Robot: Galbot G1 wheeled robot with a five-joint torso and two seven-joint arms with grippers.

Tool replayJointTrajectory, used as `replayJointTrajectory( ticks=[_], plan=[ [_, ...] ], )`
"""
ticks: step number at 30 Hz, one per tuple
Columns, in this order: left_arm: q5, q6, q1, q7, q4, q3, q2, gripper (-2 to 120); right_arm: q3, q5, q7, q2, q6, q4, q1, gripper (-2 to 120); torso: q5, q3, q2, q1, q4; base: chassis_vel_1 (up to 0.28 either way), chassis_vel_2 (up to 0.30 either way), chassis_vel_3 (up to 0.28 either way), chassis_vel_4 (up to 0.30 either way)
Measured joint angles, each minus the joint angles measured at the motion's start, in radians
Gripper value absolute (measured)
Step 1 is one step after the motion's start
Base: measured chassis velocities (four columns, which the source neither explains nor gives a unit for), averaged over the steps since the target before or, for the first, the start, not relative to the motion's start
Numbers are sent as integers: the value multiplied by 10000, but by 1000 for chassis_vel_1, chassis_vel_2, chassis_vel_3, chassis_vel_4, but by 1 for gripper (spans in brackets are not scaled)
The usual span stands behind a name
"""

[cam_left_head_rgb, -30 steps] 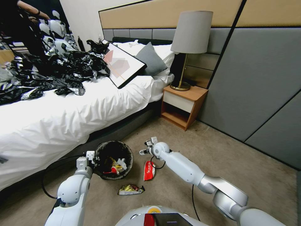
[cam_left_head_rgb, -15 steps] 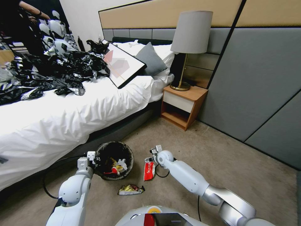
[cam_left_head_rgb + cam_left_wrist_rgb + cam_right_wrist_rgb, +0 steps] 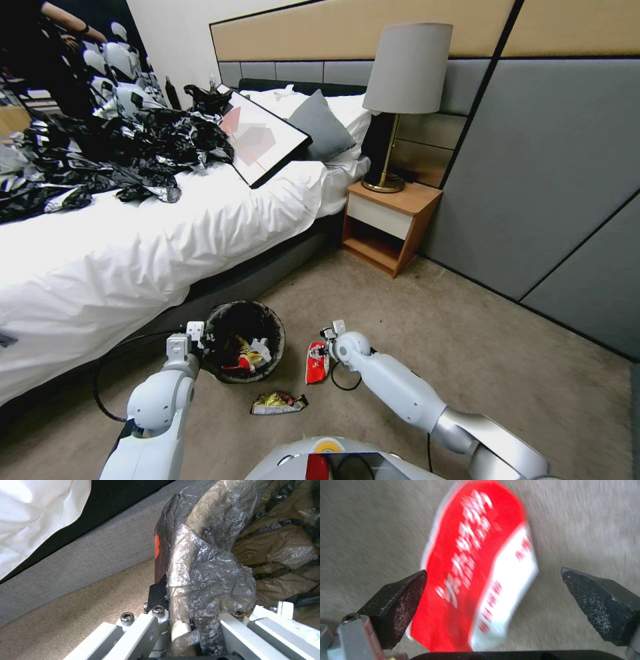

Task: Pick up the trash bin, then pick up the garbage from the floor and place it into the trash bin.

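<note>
One crumpled gold foil wrapper (image 3: pixel 279 402) lies nearest me on the beige carpet (image 3: pixel 373 307). My right gripper (image 3: pixel 493 592) hangs wide open over the flat red-and-white snack wrapper (image 3: pixel 476 580). My left gripper (image 3: pixel 196 625) pinches the round, black-bagged trash bin (image 3: pixel 243 340) at its rim, beside the white bed (image 3: pixel 133 247).

Beige carpet floor (image 3: pixel 467 347). Bed (image 3: pixel 133 240) with white duvet on the left, grey pillow (image 3: pixel 321 125) and a framed picture (image 3: pixel 261 139) leaning on it. Wooden nightstand (image 3: pixel 390 227) beside the bed, brass lamp (image 3: pixel 400 93) with grey shade on top. Grey padded wall panels (image 3: pixel 553 167), tan band above.
</note>
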Motion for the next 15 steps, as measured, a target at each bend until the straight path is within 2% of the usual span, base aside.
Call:
replayJointTrajectory(
  ticks=[9, 12, 14, 15],
  plan=[
    [12, 0, -33, 0, 0, 29, 6, 0, -99, 41, 49, -56, 1, -116, -223, 99, 0, 0, 0, 0, 0, 0, 0, 0, 0],
    [12, 0, -18, 0, 1, 13, 45, 0, -99, -59, -85, -21, 2, -128, -177, 84, 1, 0, 0, -1, 0, 0, 0, 0, 0],
    [13, 0, -13, -2, 4, 5, 44, 0, -118, -67, -128, -27, 1, -107, -123, 82, 1, 0, 0, 0, 0, 0, 0, 0, 0],
    [14, 0, -7, -3, 5, 5, 34, 0, -172, -64, -162, -32, 2, -61, -48, 75, -1, 0, 0, 0, 0, 0, 0, 0, 0]
  ],
)
